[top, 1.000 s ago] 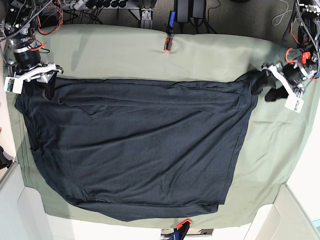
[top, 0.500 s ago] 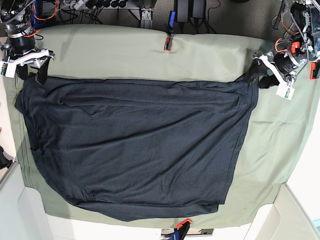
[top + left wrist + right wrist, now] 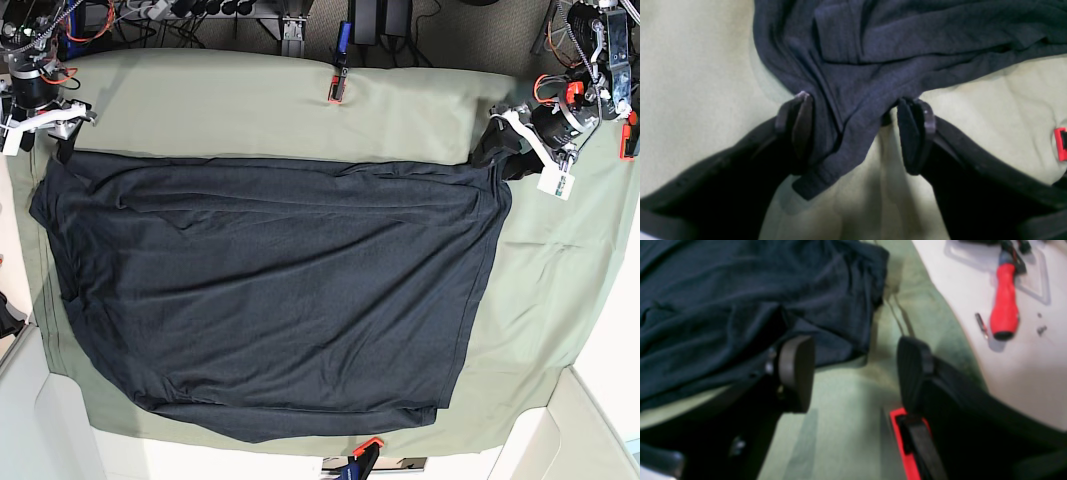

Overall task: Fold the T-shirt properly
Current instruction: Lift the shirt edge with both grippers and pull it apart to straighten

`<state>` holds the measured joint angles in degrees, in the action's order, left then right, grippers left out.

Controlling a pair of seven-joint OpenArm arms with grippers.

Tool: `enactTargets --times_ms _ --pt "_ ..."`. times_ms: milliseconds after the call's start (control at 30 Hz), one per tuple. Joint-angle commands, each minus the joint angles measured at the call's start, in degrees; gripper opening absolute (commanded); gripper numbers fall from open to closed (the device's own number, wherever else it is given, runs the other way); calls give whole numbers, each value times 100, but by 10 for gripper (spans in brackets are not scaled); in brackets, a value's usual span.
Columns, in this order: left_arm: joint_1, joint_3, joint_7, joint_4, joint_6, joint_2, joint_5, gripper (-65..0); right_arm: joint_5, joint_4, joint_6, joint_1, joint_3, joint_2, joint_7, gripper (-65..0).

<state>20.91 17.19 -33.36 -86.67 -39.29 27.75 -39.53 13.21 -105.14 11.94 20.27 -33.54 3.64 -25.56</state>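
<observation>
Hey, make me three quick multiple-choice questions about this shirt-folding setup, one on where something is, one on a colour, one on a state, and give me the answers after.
1. Where does the red-handled screwdriver lie?
A. on the T-shirt
B. on the white surface beside the table cloth
C. between the right gripper's fingers

2. What colour is the table cloth under the T-shirt?
A. olive green
B. bright blue
C. white

3. How does the left gripper stand?
A. shut flat on the bare cloth
B. open, with a corner of the T-shirt lying between its fingers
C. out of every view

Answers:
1 B: the right wrist view shows it on the white surface, off the cloth.
2 A: green cloth shows all round the shirt.
3 B: the left wrist view shows spread fingers with fabric between them.
</observation>
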Motion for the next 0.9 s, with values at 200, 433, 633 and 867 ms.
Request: enactTargets --times_ms 200,433,633,867 --pt "-7 7 -70 -55 -9 68 83 -223 -76 573 -39 -409 -35 111 170 -264" --pt "-4 7 -72 -50 9 68 129 -223 125 1086 2 -673 -35 144 173 -264" --pt "-4 7 -72 -50 271 68 227 -223 205 1318 216 -929 -28 144 131 -264" --pt "2 7 -28 -50 717 68 507 -223 374 1318 350 -929 -17 144 114 -266"
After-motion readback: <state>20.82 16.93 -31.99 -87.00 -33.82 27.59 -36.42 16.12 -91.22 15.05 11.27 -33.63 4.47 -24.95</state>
